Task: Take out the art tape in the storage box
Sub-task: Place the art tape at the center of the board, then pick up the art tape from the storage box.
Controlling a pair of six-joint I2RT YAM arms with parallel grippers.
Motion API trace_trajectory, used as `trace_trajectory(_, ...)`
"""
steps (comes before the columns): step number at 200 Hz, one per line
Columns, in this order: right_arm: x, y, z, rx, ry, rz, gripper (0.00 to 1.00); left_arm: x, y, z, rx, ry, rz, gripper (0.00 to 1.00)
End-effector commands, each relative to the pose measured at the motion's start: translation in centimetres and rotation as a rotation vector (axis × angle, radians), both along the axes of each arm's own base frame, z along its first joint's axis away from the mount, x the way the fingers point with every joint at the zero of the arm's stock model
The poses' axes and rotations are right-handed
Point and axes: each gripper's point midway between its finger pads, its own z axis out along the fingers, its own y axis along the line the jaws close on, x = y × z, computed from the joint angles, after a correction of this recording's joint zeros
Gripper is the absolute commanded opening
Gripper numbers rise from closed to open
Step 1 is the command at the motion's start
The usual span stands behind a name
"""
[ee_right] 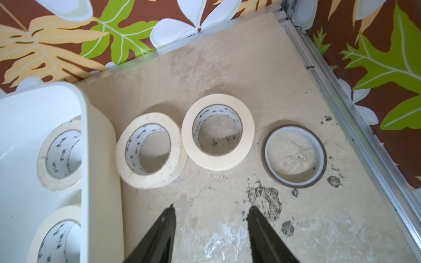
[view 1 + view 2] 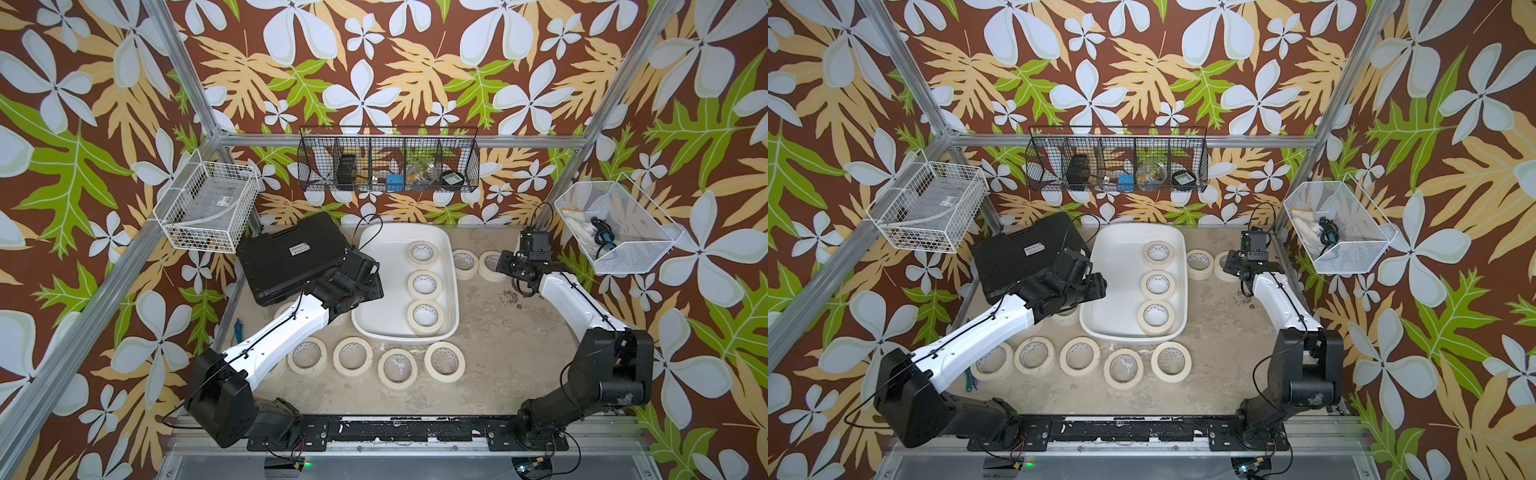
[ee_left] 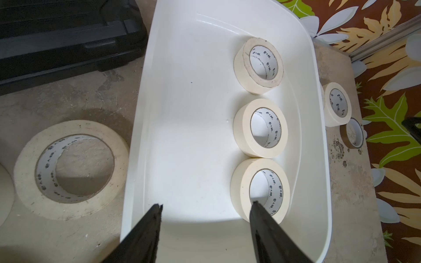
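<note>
Three cream masking-tape rolls [image 3: 259,127] lie flat inside the shallow white plastic tub [image 3: 182,136]. Left end effector [image 3: 207,205], half-open and empty, should straddle the wall of the nearest roll [image 3: 241,193]; right end effector [image 1: 211,207] hangs open, empty, above the tabletop [image 1: 227,68].

The left half of the storage box [image 2: 390,270] floor lies bare. Three art tape rolls [image 2: 411,285] line its right wall. A black case [image 2: 286,257] stands just beside its far-left side.

Tabletop [image 2: 519,340] — storage box [image 2: 374,299], black case [image 2: 286,253], tape rolls [image 2: 429,362]
</note>
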Motion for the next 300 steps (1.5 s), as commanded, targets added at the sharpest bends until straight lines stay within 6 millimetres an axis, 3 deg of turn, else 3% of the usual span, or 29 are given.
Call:
trace_trajectory(1, -1.8, 2.7, 0.3, 0.060, 0.010, 0.101, 0.55, 1.3, -1.5, 0.8, -0.016, -0.023, -0.047, 0.66)
trace_trajectory(28, -4.2, 5.7, 0.9, 0.103, 0.006, 0.197, 0.55, 2.6, -3.4, 0.6, -0.018, -0.016, -0.110, 0.66)
trace_trajectory(61, -7.6, 10.9, 0.5, 0.170, 0.013, 0.342, 0.55, 4.0, -5.7, -0.9, -0.017, 0.021, -0.177, 0.65)
trace_trajectory(85, -9.5, 12.6, 0.4, 0.191, 0.010, 0.387, 0.55, 5.1, -7.2, -2.6, 0.000, 0.046, -0.203, 0.65)
trace_trajectory(165, -11.4, 13.0, 0.8, 0.199, 0.026, 0.424, 0.54, 7.6, -10.5, -9.8, 0.100, 0.150, -0.260, 0.63)
trace_trajectory(201, -11.7, 13.2, 0.3, 0.212, 0.043, 0.433, 0.54, 7.8, -12.0, -11.4, 0.154, 0.166, -0.277, 0.63)
trace_trajectory(244, -11.9, 13.3, 0.8, 0.216, 0.038, 0.446, 0.53, 8.4, -11.6, -14.0, 0.192, 0.197, -0.230, 0.63)
trace_trajectory(300, -12.1, 13.3, 0.8, 0.211, 0.038, 0.451, 0.53, 9.1, -12.3, -15.2, 0.188, 0.206, -0.226, 0.62)
